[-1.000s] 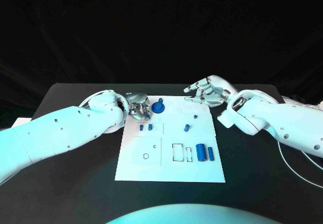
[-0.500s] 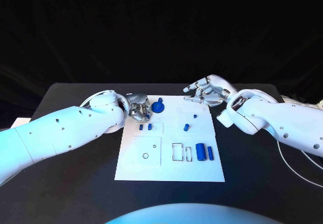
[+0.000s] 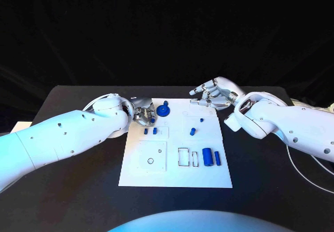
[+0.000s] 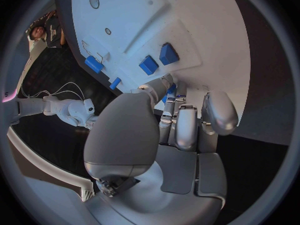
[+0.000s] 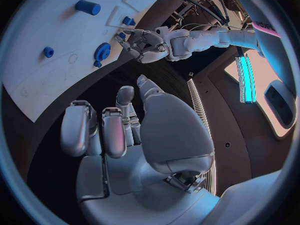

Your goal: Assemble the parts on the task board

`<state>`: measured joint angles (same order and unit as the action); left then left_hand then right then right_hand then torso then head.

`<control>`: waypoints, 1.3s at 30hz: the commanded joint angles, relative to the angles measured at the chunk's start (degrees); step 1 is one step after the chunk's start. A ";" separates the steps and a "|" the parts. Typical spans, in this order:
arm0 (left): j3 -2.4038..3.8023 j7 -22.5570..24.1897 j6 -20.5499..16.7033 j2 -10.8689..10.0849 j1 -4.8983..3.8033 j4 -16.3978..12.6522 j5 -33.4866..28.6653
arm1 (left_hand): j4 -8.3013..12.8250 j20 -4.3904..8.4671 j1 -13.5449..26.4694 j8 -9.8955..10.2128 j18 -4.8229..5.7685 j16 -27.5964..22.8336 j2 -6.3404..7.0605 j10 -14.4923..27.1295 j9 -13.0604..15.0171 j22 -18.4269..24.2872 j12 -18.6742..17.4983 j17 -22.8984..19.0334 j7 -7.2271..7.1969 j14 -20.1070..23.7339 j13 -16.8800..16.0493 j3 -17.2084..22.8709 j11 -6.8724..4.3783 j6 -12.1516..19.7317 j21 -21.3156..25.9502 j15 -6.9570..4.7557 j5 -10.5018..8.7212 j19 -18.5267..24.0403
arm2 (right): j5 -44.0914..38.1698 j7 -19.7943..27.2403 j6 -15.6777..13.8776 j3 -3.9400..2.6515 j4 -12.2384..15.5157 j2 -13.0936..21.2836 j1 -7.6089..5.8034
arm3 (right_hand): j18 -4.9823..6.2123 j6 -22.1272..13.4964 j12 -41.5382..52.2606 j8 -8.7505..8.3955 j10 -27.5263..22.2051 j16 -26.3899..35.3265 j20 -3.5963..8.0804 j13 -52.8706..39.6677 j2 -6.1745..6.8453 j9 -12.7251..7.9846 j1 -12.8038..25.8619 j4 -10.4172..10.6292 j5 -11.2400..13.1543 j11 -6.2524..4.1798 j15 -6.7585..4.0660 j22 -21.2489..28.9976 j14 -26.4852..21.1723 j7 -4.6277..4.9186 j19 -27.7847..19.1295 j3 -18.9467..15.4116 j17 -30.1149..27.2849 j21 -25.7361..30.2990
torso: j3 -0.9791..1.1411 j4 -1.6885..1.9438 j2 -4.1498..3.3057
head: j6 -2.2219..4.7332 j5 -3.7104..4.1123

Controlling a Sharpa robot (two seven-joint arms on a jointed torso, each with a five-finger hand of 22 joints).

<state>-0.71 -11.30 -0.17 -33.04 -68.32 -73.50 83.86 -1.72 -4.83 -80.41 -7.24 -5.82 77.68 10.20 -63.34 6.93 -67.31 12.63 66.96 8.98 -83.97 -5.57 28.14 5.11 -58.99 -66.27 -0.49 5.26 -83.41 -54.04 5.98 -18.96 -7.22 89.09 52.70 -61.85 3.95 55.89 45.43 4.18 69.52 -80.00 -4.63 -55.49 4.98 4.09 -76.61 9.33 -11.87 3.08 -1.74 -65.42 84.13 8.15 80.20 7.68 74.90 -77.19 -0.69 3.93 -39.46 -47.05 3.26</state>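
My left hand [image 3: 143, 112] sits at the near-left top corner of the board [image 3: 174, 179], fingers curled in together. In my left wrist view the fingertips [image 4: 172, 87] bunch close over something blue, but whether they actually pinch it I cannot tell, they cover it. Just beyond those fingertips, toward the board's middle, lies the blue gear [image 3: 163, 111] with its little stem, touching or almost touching my hand; I judge I'm working on the small blue piece under my fingertips, not the gear.

My right hand [image 3: 214, 96] hovers off the far corner of the board, across from the left. Fingers loosely curled, apart from each other, nothing between them as the right wrist view shows [image 5: 115, 130]. I read it as waiting clear so it doesn't crowd the left hand.

Out from the left hand, toward me, two small blue blocks [image 3: 149, 131] sit side by side in a raised square, just beside my fingertips. Past them, mid-board, a small blue peg [image 3: 192, 131] stands, with a tinier blue bit [image 3: 201, 120] just beyond it. Further toward me lie a thick blue cylinder [image 3: 206, 157] and a thinner one [image 3: 217, 158], side by side, next to empty rectangular slots [image 3: 184, 157].

The two blocks are the ones to mind: they're close to my left fingertips, and a careless drop of the wrist could nudge them.
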 commanded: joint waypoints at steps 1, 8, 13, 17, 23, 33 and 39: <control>0.00 -0.24 1.14 0.07 0.01 0.02 -0.31 | -0.09 -0.53 0.82 0.96 0.47 -0.05 0.30 1.02 -0.46 0.26 -0.81 -0.18 0.25 -1.66 0.37 -0.29 0.22 1.17 0.35 0.61 0.15 0.16 | -0.16 -0.38 0.51 0.00 -0.01 -0.03 0.02 | 0.84 0.45 0.24 0.28 0.03 0.33 0.17 0.04 -0.57 0.05 -0.13 0.02 -0.34 -0.09 0.28 -0.07 2.97 0.02 -0.18 -0.32 2.00 0.17 | -0.01 -0.02 0.00 | 0.19 0.05; 0.00 -0.45 0.82 -0.21 0.01 0.12 -0.58 | -0.10 -1.27 1.02 3.08 -0.17 -0.17 0.96 3.69 -1.88 2.90 -2.94 -0.90 1.03 -1.51 1.63 -0.64 1.17 3.80 3.41 1.34 0.37 1.13 | -0.72 -1.86 0.84 0.00 -0.49 -0.10 0.02 | 0.94 0.37 -0.38 0.23 -0.29 0.57 0.17 0.53 -0.50 0.03 0.02 0.13 -0.25 -0.06 0.29 0.47 2.91 0.04 -0.39 -0.51 1.72 0.47 | 0.02 -0.01 -0.03 | 0.15 0.10; 0.01 -0.57 0.08 -0.65 0.01 0.02 -0.65 | 0.01 -1.58 0.88 3.58 -0.37 -0.22 1.00 4.66 -2.48 3.68 -3.60 -1.25 1.46 -1.42 1.86 -1.17 1.54 4.78 4.36 1.62 0.37 1.38 | -1.09 -2.63 1.05 0.00 -0.96 -0.09 0.02 | 1.04 0.15 -3.81 0.11 -2.07 0.67 0.16 3.20 -0.51 -0.02 -0.01 0.18 -0.18 -0.02 0.32 1.01 2.88 0.08 -0.63 -0.68 1.66 0.79 | -0.03 -0.02 -0.01 | 0.16 0.24; 0.02 -0.41 -0.89 -1.15 0.01 -0.20 -0.97 | 0.08 -1.73 0.74 3.66 -0.41 -0.22 0.94 5.04 -2.76 3.84 -3.82 -1.40 1.67 -1.38 1.88 -1.46 1.72 5.31 4.58 1.76 0.40 1.41 | -1.58 -3.14 1.19 0.00 -1.20 -0.06 0.02 | 1.10 0.05 -6.04 0.06 -3.23 0.84 0.14 4.99 -0.58 -0.04 -0.15 0.20 -0.13 0.00 0.34 1.36 2.84 0.11 -0.79 -0.80 1.52 1.03 | -0.04 -0.06 -0.01 | 0.25 0.12; 0.06 1.34 -3.54 -2.69 0.00 -1.16 -3.61 | 0.32 -1.82 0.20 3.55 -0.47 -0.22 0.62 5.33 -2.92 3.96 -3.98 -1.56 1.45 -1.34 1.87 -1.41 1.66 5.45 4.75 1.78 0.71 1.40 | -4.66 -4.56 1.91 0.00 -1.60 0.06 0.02 | 1.76 -0.09 -10.52 0.04 -4.88 3.46 0.13 9.12 -0.99 -0.04 -1.41 0.09 -0.17 0.09 0.42 4.90 2.11 0.18 -2.28 -0.84 -1.07 3.31 | -0.02 -0.01 0.06 | 0.25 0.14; 0.28 15.18 -13.92 -7.46 -0.10 -3.43 -31.86 | 0.01 -2.10 0.06 2.36 -2.34 -5.15 -0.44 5.15 -2.81 12.73 -3.56 -9.89 1.62 2.03 1.70 -1.11 1.77 2.97 15.01 1.90 0.96 5.49 | -23.73 -10.10 3.83 0.00 -1.62 0.33 0.10 | 2.20 2.75 -27.78 0.84 -10.48 7.17 -0.30 24.48 -0.32 0.16 -6.10 -1.16 0.84 1.22 1.04 7.91 1.86 0.57 -2.49 3.32 -4.65 5.38 | 0.01 -0.10 0.02 | 0.83 0.33; 0.15 24.87 -18.73 -10.70 -0.09 -5.59 -62.77 | -1.10 -1.94 0.94 1.13 -3.65 -11.30 -1.72 1.54 -2.79 18.29 -0.58 -19.77 1.41 7.90 1.06 -0.44 1.17 0.73 22.24 1.69 1.15 9.80 | -41.20 -13.93 6.65 0.00 -1.00 0.52 0.49 | 2.30 4.40 -35.01 0.35 -7.20 8.33 -0.55 35.09 1.70 0.00 -6.88 -1.17 3.63 0.81 0.98 8.53 1.93 -0.65 -2.34 7.21 -5.79 5.94 | -0.03 -0.07 -0.01 | 1.38 1.64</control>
<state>-0.54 4.21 -13.66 -43.56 -68.38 -78.50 45.91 -2.63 -6.78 -79.37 -5.81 -9.06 67.06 8.97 -61.65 4.22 -49.88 11.95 48.18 10.50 -76.64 -4.50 27.61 6.25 -57.93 -45.12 1.20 6.22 -74.16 -80.68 -3.98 -15.85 -7.22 87.91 53.21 -61.44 5.73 60.25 10.74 4.63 62.05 -71.89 -4.95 -20.89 6.07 4.15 -83.70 8.14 -8.50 3.91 -0.91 -56.94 83.92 7.73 77.66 14.64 69.16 -71.43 -0.70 3.89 -39.42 -45.93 4.25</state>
